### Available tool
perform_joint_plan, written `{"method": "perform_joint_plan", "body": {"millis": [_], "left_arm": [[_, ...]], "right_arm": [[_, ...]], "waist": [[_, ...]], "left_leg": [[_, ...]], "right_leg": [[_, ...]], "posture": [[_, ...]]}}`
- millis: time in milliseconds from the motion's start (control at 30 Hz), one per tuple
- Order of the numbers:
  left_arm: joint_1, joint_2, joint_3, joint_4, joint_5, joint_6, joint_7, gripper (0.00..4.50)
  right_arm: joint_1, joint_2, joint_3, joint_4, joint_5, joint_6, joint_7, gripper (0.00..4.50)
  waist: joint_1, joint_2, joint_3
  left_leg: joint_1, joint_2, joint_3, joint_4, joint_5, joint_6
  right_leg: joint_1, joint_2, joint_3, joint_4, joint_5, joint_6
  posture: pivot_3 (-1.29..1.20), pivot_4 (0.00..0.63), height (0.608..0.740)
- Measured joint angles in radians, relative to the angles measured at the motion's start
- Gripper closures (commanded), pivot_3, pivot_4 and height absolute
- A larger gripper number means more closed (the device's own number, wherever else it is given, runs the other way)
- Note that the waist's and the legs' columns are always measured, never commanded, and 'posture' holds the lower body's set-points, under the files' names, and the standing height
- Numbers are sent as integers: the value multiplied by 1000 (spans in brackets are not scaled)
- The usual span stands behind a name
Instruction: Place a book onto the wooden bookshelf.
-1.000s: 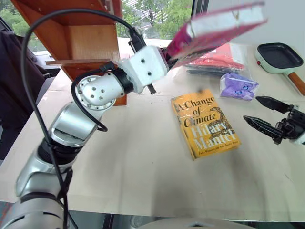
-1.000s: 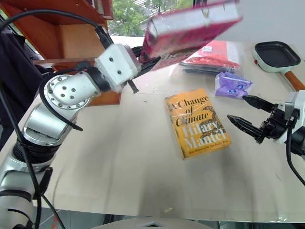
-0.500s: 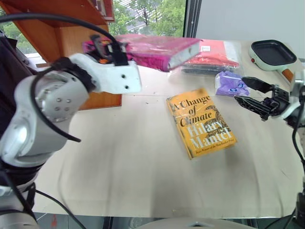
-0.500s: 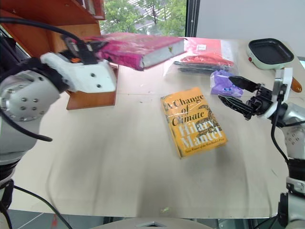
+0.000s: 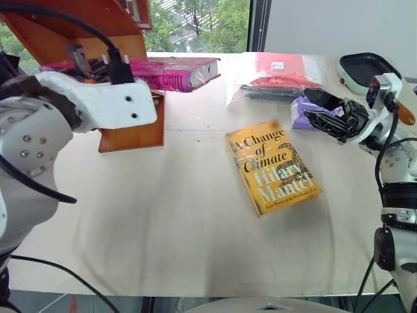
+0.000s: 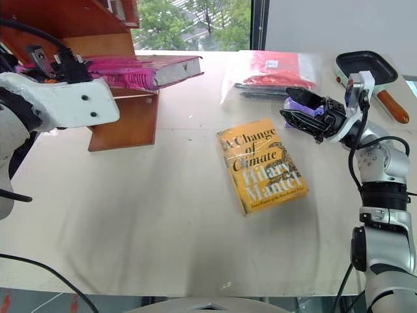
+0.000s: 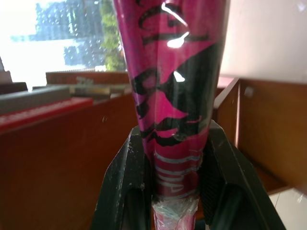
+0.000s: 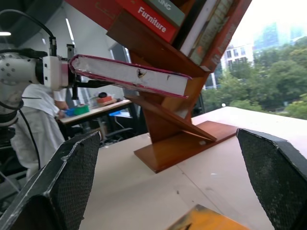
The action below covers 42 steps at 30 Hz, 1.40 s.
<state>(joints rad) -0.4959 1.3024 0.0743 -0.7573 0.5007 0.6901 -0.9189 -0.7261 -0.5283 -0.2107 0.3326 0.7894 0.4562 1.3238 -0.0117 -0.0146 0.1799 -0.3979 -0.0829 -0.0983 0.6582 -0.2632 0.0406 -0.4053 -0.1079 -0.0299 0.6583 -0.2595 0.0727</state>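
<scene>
Right now the left gripper [image 7: 177, 191] has its two black fingers [image 7: 125, 189] clamped on the book [image 5: 171, 72], pinching the pink cover at one end; book lies roughly flat in the air, page edge facing the table's right side, its free end poking out past the wooden bookshelf [image 5: 133, 127]; it hangs above the lower shelf board, whether it touches the wood can't be told; slanted side panel rises just behind the left hand; upper shelf holds a row of leaning books [image 8: 158, 14], one red spine reading "Furniture"; right gripper [image 6: 306, 112] has fingers spread wide, nothing between them, held above the table [image 5: 163, 228] over on the right, pointing toward the shelf side; just behind it a purple packet [image 5: 301, 116], partly hidden by the fingers; yellow-orange book [image 5: 273, 166] "A Change of Climate" lies flat mid-table, well apart from both grippers; red items in clear plastic bag [image 5: 280, 77] at the far edge; small pan [image 5: 361, 68] with an orange-brown handle at far right; a person in white [image 8: 41, 120] stands in the background behind the left arm
</scene>
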Motion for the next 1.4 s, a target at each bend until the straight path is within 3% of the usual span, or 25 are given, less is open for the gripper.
{"method": "perform_joint_plan", "body": {"millis": [200,400,633,967,1133,1367,1400], "left_arm": [[-20,32,-6,79,64,-15,3,3831],[-10,43,-16,93,64,77,-92,3831],[90,82,-14,114,130,160,-103,3831],[-85,-1,-170,244,157,199,-90,3831],[-244,-100,-247,357,165,230,-107,3831],[-241,-93,-268,412,149,297,-180,379],[-236,-88,-268,414,145,299,-187,113]], "right_arm": [[-18,40,3,-5,6,19,2,0],[-18,45,6,-7,3,18,1,0],[56,45,-3,-117,3,18,-49,0],[116,44,-30,-206,11,17,-110,0],[121,47,-37,-218,14,16,-123,0],[125,46,-42,-219,13,-3,-134,0],[126,46,-42,-219,13,-3,-134,0]], "waist": [[-1,0,0],[-3,0,0],[-10,0,0],[-28,1,-1],[-24,0,-1],[-29,0,-1],[-28,0,0]], "left_leg": [[0,0,4,1,0,0],[-1,0,6,1,0,0],[0,2,10,1,0,0],[3,2,14,4,0,0],[2,2,14,10,0,0],[2,3,14,10,0,0],[2,3,14,10,0,0]], "right_leg": [[-3,1,4,4,0,0],[-5,2,7,5,0,0],[-7,3,13,6,0,0],[-8,4,16,15,0,0],[-8,4,17,18,0,0],[-9,5,17,20,0,0],[-9,5,17,20,0,0]], "posture": [[0,150,740],[0,150,740],[0,150,740],[0,150,740],[0,150,740],[0,150,740],[0,150,740]]}}
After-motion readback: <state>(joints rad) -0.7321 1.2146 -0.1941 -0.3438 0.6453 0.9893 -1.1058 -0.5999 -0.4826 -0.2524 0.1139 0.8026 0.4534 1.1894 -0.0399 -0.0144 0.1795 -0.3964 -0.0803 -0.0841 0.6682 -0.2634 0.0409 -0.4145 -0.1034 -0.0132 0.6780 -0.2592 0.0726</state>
